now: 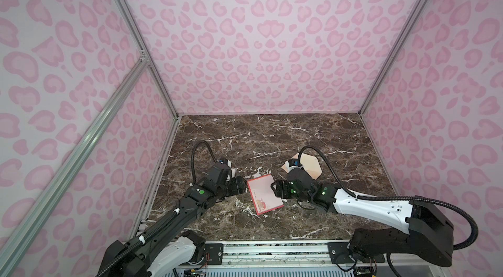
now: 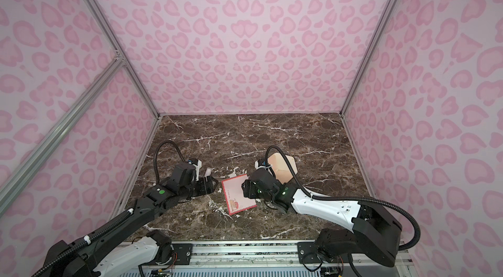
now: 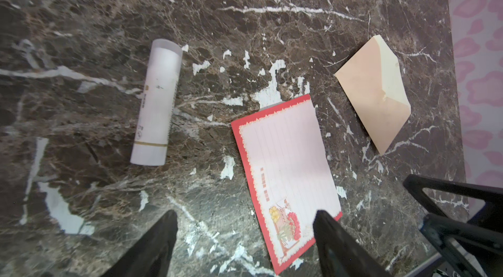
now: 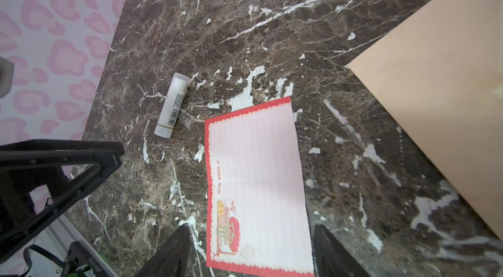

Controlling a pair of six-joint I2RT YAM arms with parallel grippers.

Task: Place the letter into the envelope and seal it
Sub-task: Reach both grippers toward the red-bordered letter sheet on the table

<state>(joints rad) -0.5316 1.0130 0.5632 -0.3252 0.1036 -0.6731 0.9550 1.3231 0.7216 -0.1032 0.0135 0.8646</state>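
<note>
"What's lying on your table?"

"My brown marble table (image 1: 272,137) holds the letter (image 1: 265,194) mid-table, pink face up. The envelope (image 1: 313,166) lies farther right, apart. A white tube (image 3: 156,101) lies on its side to the left."

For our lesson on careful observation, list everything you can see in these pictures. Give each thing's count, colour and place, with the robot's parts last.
letter: one, pale pink with a red border, flat on the table between the two grippers
envelope: one, peach-tan, on the table beyond the letter, partly hidden by the right arm in both top views
tube: one, white, likely a glue stick, lying on its side left of the letter
table: one, dark brown marble with white veins
walls: three, pink spotted, around the table
frame bars: several, silver, along the walls
left gripper: one, black, open, at the letter's left
right gripper: one, black, open, over the letter
</note>
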